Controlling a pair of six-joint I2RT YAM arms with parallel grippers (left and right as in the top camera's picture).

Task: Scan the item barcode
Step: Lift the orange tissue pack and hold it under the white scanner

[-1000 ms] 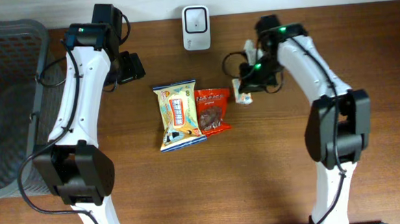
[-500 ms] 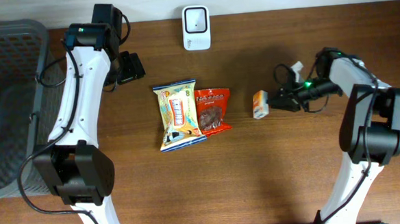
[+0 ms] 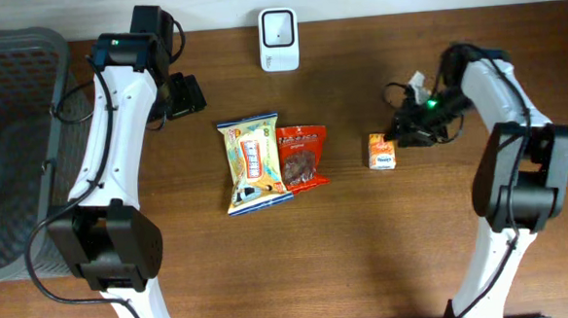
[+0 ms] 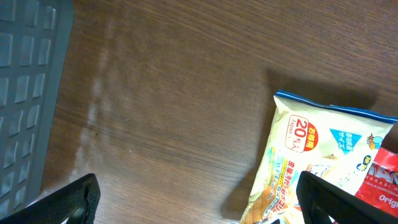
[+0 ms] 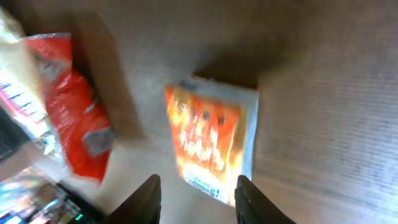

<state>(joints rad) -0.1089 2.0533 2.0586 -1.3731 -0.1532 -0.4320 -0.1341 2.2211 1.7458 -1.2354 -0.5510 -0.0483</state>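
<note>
Two fingers of the right gripper point(image 5: 198, 200) stand parted, clamping nothing; the small orange-and-white cardboard carton point(image 5: 211, 146) lies flat on the brown wooden tabletop point(image 5: 336, 93) just ahead of them. Prob. light, stiff but crushable, so take it across the narrow sides approx. mid-length, leaving printed faces clear for the white box-shaped scanner point(image 3: 277, 26). Left gripper point(image 4: 199, 205) gapes wide, empty.

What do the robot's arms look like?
The left arm and right arm both have white tube-shaped links with chunky black joints and bases. Thin black cables loop alongside, and a tiny green light glows on each.
</note>
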